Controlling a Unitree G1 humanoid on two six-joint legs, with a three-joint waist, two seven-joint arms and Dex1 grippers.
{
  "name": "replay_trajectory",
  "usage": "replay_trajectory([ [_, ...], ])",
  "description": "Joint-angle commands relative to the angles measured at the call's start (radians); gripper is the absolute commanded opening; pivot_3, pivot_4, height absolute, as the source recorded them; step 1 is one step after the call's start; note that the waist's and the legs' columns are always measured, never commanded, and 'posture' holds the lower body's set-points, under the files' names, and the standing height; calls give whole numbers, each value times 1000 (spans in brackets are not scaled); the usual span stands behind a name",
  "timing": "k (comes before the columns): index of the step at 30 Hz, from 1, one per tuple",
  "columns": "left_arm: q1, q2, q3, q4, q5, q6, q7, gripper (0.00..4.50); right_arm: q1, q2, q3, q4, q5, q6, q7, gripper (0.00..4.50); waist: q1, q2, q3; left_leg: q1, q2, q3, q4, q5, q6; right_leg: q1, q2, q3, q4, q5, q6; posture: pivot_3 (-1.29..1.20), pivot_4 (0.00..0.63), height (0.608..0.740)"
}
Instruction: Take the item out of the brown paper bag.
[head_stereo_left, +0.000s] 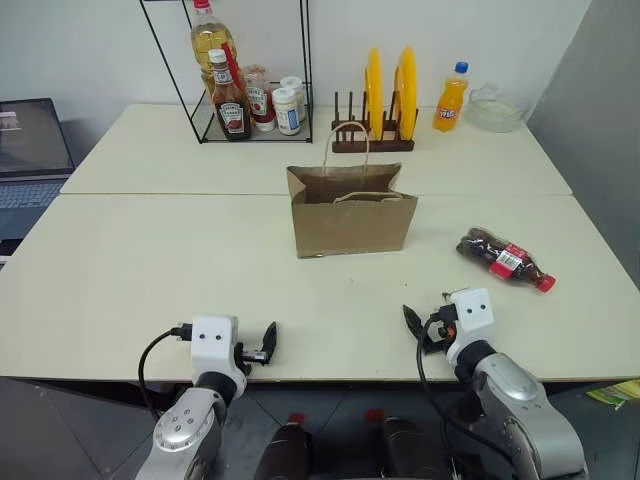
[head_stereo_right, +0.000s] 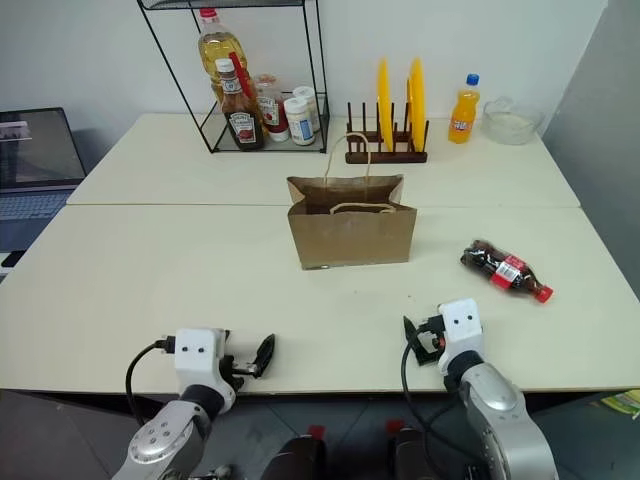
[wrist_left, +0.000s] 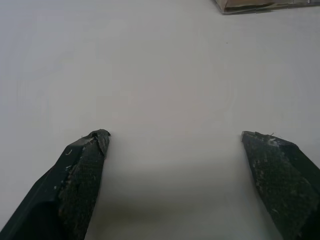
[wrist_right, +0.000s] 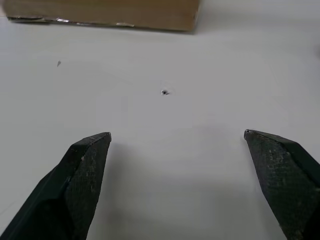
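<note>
Already out: cola bottle (head_stereo_left: 505, 260) lying right of paper bag (head_stereo_left: 351, 219), well beyond right gripper (head_stereo_left: 422, 328) (both jaws wide, empty).

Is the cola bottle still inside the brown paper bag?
No, the cola bottle lies on its side on the table, to the right of the brown paper bag.

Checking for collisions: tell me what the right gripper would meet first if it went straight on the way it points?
Probably the brown paper bag, beyond bare table. The right gripper is open.
</note>
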Motion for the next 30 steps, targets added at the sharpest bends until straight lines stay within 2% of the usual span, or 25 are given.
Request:
replay_trajectory([
  [1, 79, -18, 12, -63, 1, 31, 33, 4485, -19, -8, -11, -31, 43, 1, 40, 4500, -6, 0, 0, 0, 0, 1, 0, 0, 0, 0, 0, 1, -1, -1, 2, 0, 150, 740],
  [8, 13, -33, -34, -37, 9, 44, 57, 4485, -76, -34, -58, 12, 69, 4, 72, 4500, -3, -1, 0, 2, -1, 10, 0, -4, 6, -1, 0, 15, -2, 2, 1, 0, 150, 740],
  [14, -37, -11, -84, 15, 38, 13, 38, 4485, -95, -53, -108, 64, 73, -23, 87, 4500, 2, -2, -2, 4, -1, 13, 1, -4, 6, 0, 0, 17, -2, 2, 4, 0, 150, 740],
  [21, -99, 17, -21, 60, 2, 19, 1, 4485, -115, -9, -83, 43, 62, -2, 45, 4500, 2, -2, -2, 6, 0, 15, 1, -4, 6, 1, 1, 19, -2, 1, 7, 0, 150, 740],
  [30, -159, 26, -46, 116, 18, 28, -2, 4485, -106, -58, -130, 70, 60, -24, 66, 4500, 2, -2, -2, 7, 0, 16, 1, -4, 6, 2, 1, 19, -2, 1, 8, 0, 150, 740],
])
